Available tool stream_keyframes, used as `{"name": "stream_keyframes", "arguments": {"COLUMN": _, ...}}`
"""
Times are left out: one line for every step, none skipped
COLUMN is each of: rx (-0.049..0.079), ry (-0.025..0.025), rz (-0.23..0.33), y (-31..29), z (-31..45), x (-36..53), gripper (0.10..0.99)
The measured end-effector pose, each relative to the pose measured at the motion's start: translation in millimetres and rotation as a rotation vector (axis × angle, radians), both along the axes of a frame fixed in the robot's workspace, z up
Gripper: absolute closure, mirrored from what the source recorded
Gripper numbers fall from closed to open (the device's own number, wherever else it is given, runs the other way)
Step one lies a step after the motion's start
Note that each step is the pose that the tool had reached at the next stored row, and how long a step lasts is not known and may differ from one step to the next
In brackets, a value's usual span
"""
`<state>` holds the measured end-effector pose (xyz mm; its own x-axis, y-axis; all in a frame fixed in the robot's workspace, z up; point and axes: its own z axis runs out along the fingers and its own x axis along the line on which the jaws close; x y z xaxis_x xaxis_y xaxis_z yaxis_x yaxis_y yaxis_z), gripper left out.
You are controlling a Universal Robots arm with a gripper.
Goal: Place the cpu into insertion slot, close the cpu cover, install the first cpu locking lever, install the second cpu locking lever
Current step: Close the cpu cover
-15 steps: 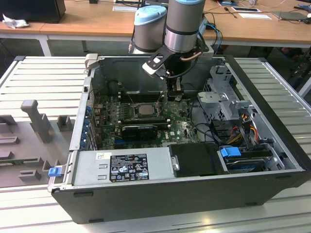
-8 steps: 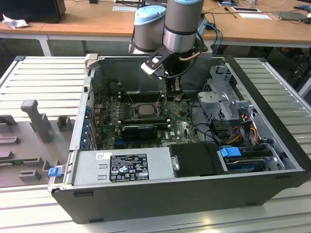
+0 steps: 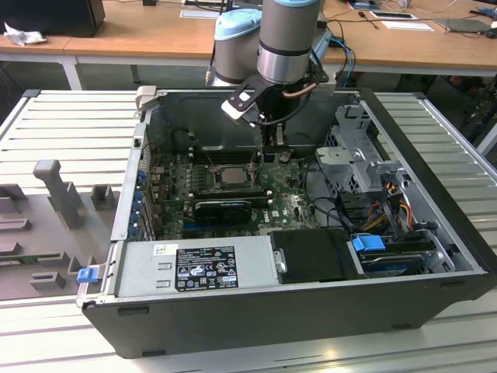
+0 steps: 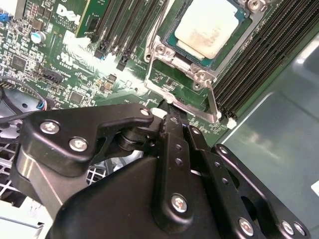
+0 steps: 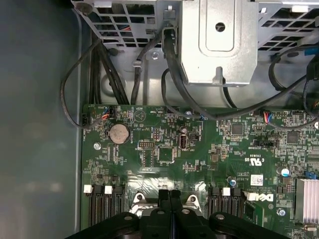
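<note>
Clenched tool (image 5: 169,195), just beside the locking lever (image 4: 212,102), would best press it squarely, sparing the cpu cover (image 4: 230,44).

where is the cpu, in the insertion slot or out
In: the cpu lies flat inside the insertion slot, with the slot's silvery rim bordering it.

Reaches down into the open computer case (image 3: 311,315) with the gripper (image 3: 258,163), tip just at two o'clock of the cpu (image 3: 231,176) lying in the insertion slot (image 3: 210,180).
</note>
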<state>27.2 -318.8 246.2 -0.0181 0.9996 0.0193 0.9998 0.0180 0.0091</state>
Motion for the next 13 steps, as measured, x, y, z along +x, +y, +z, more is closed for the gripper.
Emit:
{"name": "stream_keyframes", "arguments": {"rx": 0.000, "ry": 0.0000, "rz": 0.000, "y": 0.0, "z": 0.0, "x": -1.4, "gripper": 0.980}}
{"name": "stream_keyframes", "arguments": {"rx": 0.000, "ry": 0.0000, "rz": 0.000, "y": 0.0, "z": 0.0, "x": -4.7, "gripper": 0.980}}
{"name": "stream_keyframes", "arguments": {"rx": 0.000, "ry": 0.0000, "rz": 0.000, "y": 0.0, "z": 0.0, "x": -5.5, "gripper": 0.980}}
{"name": "stream_keyframes", "arguments": {"rx": 0.000, "ry": 0.0000, "rz": 0.000, "y": 0.0, "z": 0.0, "x": -6.6, "gripper": 0.980}}
{"name": "stream_keyframes", "arguments": {"rx": 0.000, "ry": 0.0000, "rz": 0.000, "y": 0.0, "z": 0.0, "x": -8.7, "gripper": 0.980}}
{"name": "stream_keyframes", "arguments": {"rx": 0.000, "ry": 0.0000, "rz": 0.000, "y": 0.0, "z": 0.0, "x": -9.9, "gripper": 0.980}}
{"name": "stream_keyframes", "arguments": {"rx": 0.000, "ry": 0.0000, "rz": 0.000, "y": 0.0, "z": 0.0, "x": -10.9, "gripper": 0.980}}
{"name": "stream_keyframes", "arguments": {"rx": 0.000, "ry": 0.0000, "rz": 0.000, "y": 0.0, "z": 0.0, "x": -13.0, "gripper": 0.980}}
{"name": "stream_keyframes", "arguments": {"rx": 0.000, "ry": 0.0000, "rz": 0.000, "y": 0.0, "z": 0.0, "x": -14.0, "gripper": 0.980}}
{"name": "stream_keyframes", "arguments": {"rx": 0.000, "ry": 0.0000, "rz": 0.000, "y": 0.0, "z": -0.1, "x": -15.1, "gripper": 0.980}}
{"name": "stream_keyframes", "arguments": {"rx": 0.000, "ry": -0.0001, "rz": 0.000, "y": 0.1, "z": -0.5, "x": -17.3, "gripper": 0.980}}
{"name": "stream_keyframes", "arguments": {"rx": 0.000, "ry": 0.0000, "rz": 0.000, "y": 0.1, "z": -1.2, "x": -18.7, "gripper": 0.980}}
{"name": "stream_keyframes", "arguments": {"rx": 0.000, "ry": 0.0000, "rz": 0.000, "y": 0.1, "z": -4.8, "x": -22.0, "gripper": 0.980}}
